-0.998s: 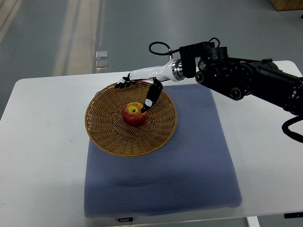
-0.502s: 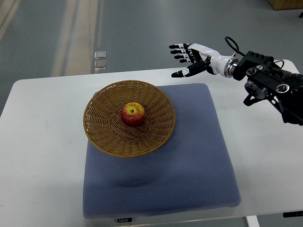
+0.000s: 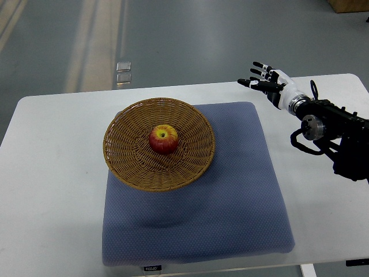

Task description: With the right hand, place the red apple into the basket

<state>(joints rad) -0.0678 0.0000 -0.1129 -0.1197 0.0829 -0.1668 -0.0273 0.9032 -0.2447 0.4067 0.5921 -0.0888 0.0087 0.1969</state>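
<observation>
A red apple lies in the middle of a round wicker basket. The basket stands on the left part of a blue cushion. My right hand is over the white table at the upper right, well apart from the basket. Its fingers are spread and it holds nothing. Its black arm comes in from the right edge. My left arm is out of view.
The blue cushion covers the middle of the white table. A small clear object lies on the grey floor beyond the table's far edge.
My right hand let go of the apple in the basket, then pulled back up and to the right, away from the basket. The apple stays in the basket.
</observation>
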